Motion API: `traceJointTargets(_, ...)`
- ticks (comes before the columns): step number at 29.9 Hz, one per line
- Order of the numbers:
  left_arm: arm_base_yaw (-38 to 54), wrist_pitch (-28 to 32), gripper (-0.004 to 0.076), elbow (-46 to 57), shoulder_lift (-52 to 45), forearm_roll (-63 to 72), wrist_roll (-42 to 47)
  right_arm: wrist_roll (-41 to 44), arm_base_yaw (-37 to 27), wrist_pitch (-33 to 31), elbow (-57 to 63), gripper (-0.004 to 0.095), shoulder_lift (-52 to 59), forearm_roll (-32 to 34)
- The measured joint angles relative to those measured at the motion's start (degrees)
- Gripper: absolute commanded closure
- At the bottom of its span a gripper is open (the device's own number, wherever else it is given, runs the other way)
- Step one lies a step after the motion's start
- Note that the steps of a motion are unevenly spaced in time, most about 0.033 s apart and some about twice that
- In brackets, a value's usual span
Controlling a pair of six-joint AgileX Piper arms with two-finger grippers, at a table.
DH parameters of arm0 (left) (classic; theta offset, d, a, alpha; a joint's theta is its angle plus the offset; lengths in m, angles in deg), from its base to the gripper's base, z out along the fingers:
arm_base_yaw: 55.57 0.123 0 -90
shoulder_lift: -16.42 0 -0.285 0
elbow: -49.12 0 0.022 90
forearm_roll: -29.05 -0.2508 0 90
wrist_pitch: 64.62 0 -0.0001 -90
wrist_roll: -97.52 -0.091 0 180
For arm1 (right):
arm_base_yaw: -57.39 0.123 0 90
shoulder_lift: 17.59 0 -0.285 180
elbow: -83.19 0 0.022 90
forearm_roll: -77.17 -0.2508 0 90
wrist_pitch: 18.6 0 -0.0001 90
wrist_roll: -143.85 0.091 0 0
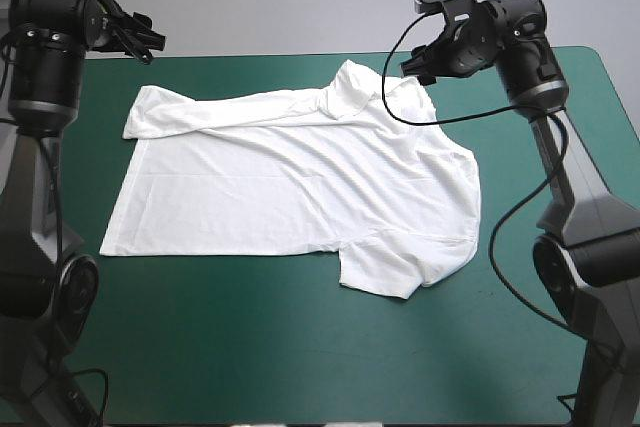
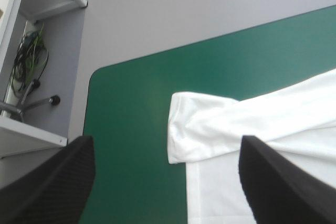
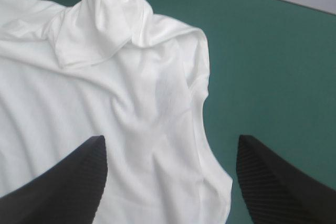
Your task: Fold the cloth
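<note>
The white T-shirt lies spread on the teal-green cover, its far edge folded over toward the middle and one sleeve sticking out at the near right. My left gripper hangs open above the shirt's far-left corner, holding nothing. My right gripper is open too, raised over the shirt's far-right corner, where a turned-over flap bunches up. Both grippers are clear of the fabric.
The table's far edge runs just behind the shirt. Bare teal-green cover stretches between the shirt and the near edge. A grey shelf with cables stands beyond the table's far-left corner.
</note>
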Motion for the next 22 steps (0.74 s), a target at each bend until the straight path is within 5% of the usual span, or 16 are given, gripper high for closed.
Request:
traceJointTargets(5,-0.66,0.00,0.0167,6.74,-9.02,6.56,-0.02,0.00,-0.11,0.09,18.62,0.0260,12.68,0.06)
traceJointTargets(14,-0.66,-0.05,0.0167,35.40,-25.76,9.92,-1.02,0.00,-0.11,4.16,44.87,0.0260,29.51,1.95)
traceJointTargets(22,-0.66,2.90,0.0167,52.77,-36.30,10.06,-0.96,2.31,-0.26,16.60,59.82,0.0260,29.80,2.43)
